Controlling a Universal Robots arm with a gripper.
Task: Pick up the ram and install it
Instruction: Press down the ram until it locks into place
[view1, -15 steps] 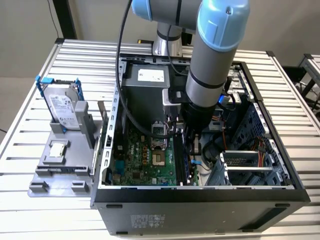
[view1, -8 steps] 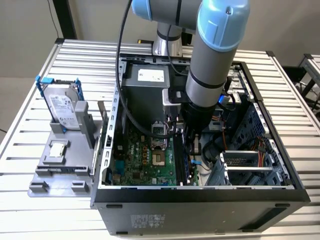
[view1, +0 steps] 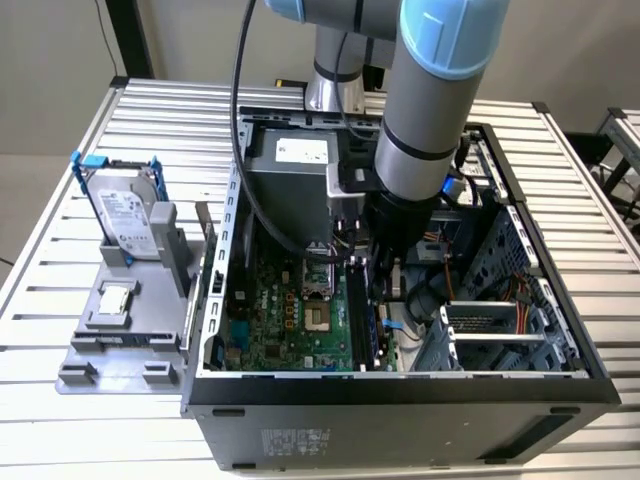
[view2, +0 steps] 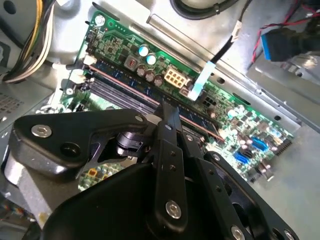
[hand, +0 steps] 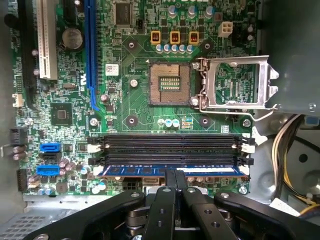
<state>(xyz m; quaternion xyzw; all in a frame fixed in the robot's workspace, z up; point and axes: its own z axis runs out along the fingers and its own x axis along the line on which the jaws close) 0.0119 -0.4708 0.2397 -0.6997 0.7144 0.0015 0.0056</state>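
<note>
The ram, a long thin blue stick, sits in the outermost slot

Grey tubular arm with pale-blue joint caps — black cable alongside; black jaws, apparently silver-screwed linkages.

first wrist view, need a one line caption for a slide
Black gripper shut on the thin blue-edged ram stick, set in the outermost black slot of the green motherboard.

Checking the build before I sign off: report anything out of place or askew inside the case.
The CPU socket sits empty with its retention frame flipped open. The ram stands in the outermost slot, looking level, with the gripper shut on its middle. Nothing looks spilled or damaged.
</note>
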